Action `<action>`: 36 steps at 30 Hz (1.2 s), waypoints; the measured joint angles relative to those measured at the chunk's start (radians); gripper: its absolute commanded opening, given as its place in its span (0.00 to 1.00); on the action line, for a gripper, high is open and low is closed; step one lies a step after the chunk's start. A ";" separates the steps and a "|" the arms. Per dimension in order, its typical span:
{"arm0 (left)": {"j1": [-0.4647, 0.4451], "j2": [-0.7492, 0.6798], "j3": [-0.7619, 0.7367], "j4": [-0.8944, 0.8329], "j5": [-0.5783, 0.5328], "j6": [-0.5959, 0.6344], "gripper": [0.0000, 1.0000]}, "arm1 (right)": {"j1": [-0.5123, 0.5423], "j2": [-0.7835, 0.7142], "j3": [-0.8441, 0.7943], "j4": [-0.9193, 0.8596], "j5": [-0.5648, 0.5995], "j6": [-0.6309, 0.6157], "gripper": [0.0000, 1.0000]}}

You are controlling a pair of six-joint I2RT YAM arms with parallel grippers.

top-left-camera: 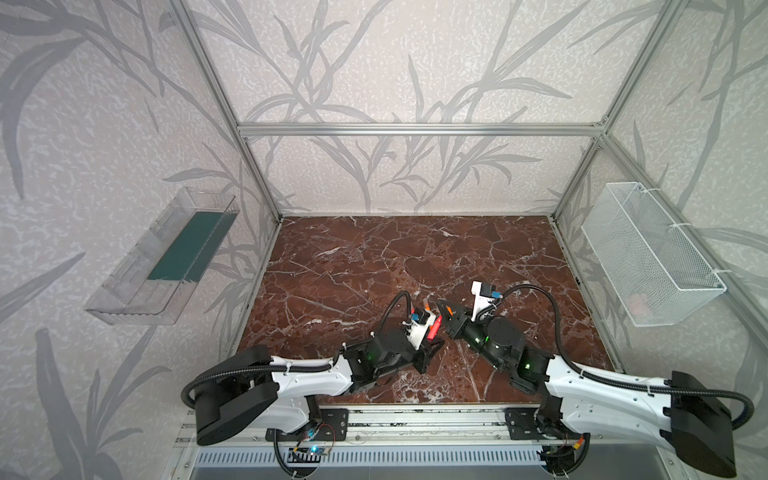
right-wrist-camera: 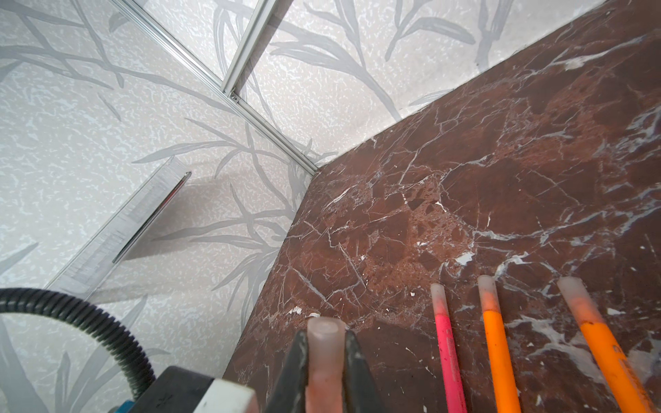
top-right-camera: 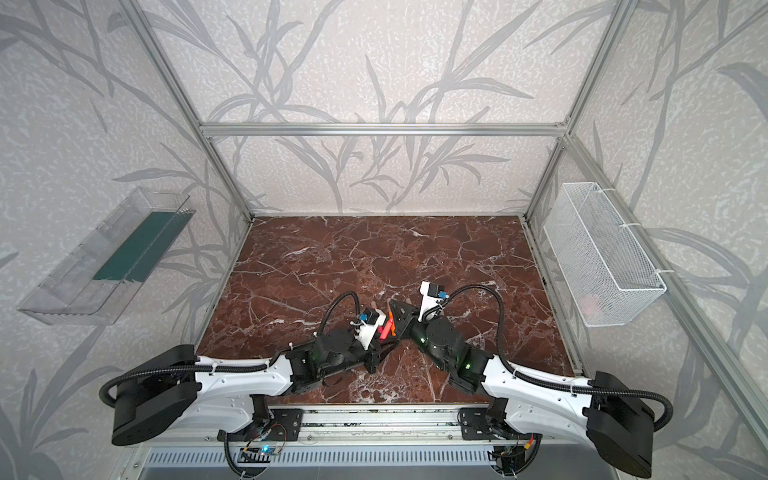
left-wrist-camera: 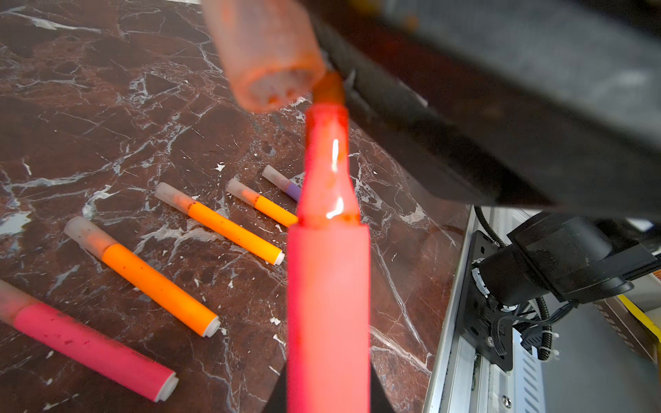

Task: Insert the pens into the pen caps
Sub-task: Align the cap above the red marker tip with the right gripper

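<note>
One pen only without a cap: red-pink, clenched in the left claw and held clear of the desk, over its near middle. Facing it, pinched between the right claw's fingers, the one loose cap, mouth turned toward the pen. Down on the desk near the claws, five capped pens: one red-pink, three orange, one purple; mostly hidden under the arms in both top views.

Not lined up yet. Sits with the tip just beside the cap's rim, seemingly against the right claw's finger rather than in the mouth.

To do it well: back the pen off slightly, slide the tip sideways to the centre of the mouth, square the two axes, then press straight along the barrel. Keep both grips firm and avoid levering; probably prone to pivot, gripped so far back from the tip. Ease off once seated to the shoulder.

Pose: both forearms reaching in low from the near edge, wrists bent inward, claws meeting nose to nose. Left one angled far and rightward, right one pointing leftward.
</note>
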 measured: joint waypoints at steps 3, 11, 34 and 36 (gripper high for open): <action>0.000 -0.002 0.000 0.000 -0.001 0.001 0.00 | 0.000 -0.008 0.000 -0.004 0.012 -0.003 0.00; 0.001 -0.002 0.000 0.000 -0.013 0.001 0.00 | 0.000 -0.068 0.000 -0.030 0.035 -0.016 0.00; 0.002 -0.002 0.000 -0.007 -0.014 -0.007 0.00 | 0.014 -0.008 -0.004 -0.002 0.007 -0.004 0.00; 0.005 -0.006 0.000 -0.006 -0.014 -0.014 0.00 | 0.031 0.001 -0.010 0.013 0.005 0.000 0.00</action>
